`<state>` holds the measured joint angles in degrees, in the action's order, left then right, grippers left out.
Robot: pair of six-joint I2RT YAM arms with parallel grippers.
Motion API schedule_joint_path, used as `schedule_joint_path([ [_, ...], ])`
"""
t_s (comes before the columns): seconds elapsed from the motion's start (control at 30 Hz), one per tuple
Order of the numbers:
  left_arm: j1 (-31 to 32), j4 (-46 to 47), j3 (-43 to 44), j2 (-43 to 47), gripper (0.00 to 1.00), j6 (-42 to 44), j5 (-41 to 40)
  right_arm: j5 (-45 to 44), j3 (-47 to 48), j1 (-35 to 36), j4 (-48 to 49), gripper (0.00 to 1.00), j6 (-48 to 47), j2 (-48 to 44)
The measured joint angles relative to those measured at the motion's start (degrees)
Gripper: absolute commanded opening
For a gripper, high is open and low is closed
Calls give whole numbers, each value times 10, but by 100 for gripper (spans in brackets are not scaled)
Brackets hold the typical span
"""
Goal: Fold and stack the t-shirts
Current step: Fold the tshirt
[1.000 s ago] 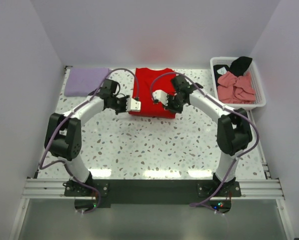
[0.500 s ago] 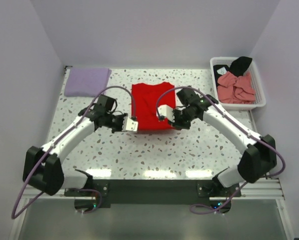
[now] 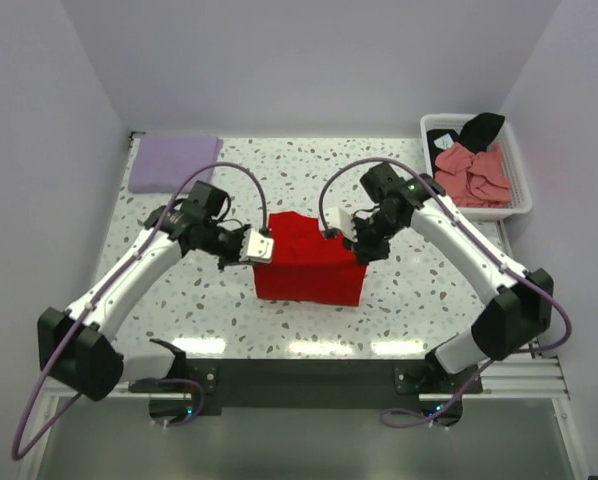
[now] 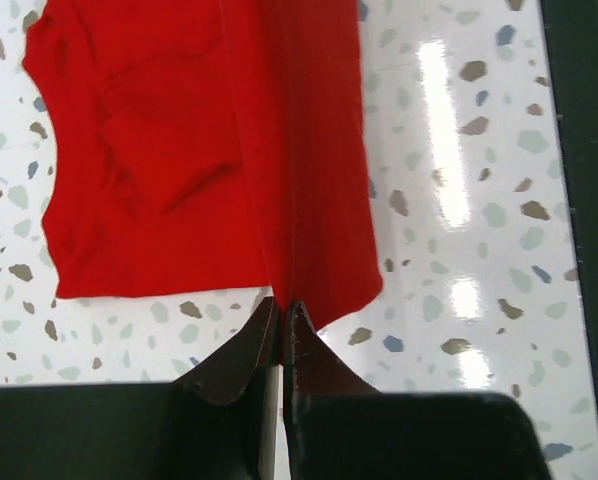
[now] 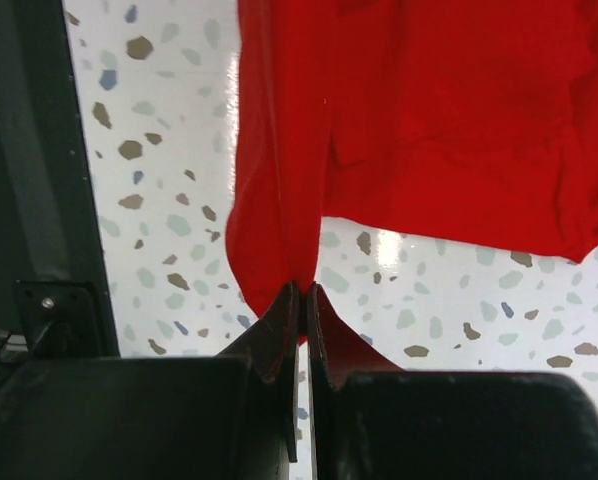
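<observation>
my left gripper (image 4: 282,318) and right gripper (image 5: 303,300) are each pinched tight on the top edge of the red t-shirt (image 3: 309,270). it hangs between them with its held edge running left to right, to the right of the lavender t-shirt (image 3: 174,162) and nearer my bases. my left arm is closer to the lavender t-shirt, so i judge a stacking carry leads that way; whether the hem touches the table (image 3: 419,300) i cannot tell.

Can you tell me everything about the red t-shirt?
The red t-shirt is bright, plain, soft-looking cloth with a short sleeve showing. It sits mid-table. The left gripper and right gripper each have jaws shut on one side edge, holding it up while the rest drapes onto the speckled table.
</observation>
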<state>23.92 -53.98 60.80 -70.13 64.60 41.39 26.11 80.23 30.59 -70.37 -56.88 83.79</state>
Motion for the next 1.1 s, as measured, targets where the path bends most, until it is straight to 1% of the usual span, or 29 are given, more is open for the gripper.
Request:
schedule_joint_path([
  [0.13,-10,9,61,-93,0,-2,-8,6,51,-50,-19,0,-39,94],
  [0.23,-20,19,116,-171,0,-1,-14,7,108,-77,-27,0,-69,167],
  [0.47,-48,46,275,-376,0,-1,-31,4,227,-101,-38,0,-117,322],
  [0.6,-61,69,330,-479,0,-5,-40,1,294,-110,-33,0,-124,431],
  [0.73,-65,88,330,-534,0,-11,-51,0,336,-113,-24,0,-123,509],
  [0.83,-66,106,309,-532,0,-16,-47,4,317,-113,-15,0,-121,503],
  [0.9,-66,118,281,-515,0,-18,-44,4,282,-110,4,0,-118,483],
  [1.0,-65,127,203,-465,0,-20,-30,5,203,-98,31,0,-109,436],
  [1.1,-64,118,116,-402,0,-21,-11,11,112,-70,52,0,-92,381],
])
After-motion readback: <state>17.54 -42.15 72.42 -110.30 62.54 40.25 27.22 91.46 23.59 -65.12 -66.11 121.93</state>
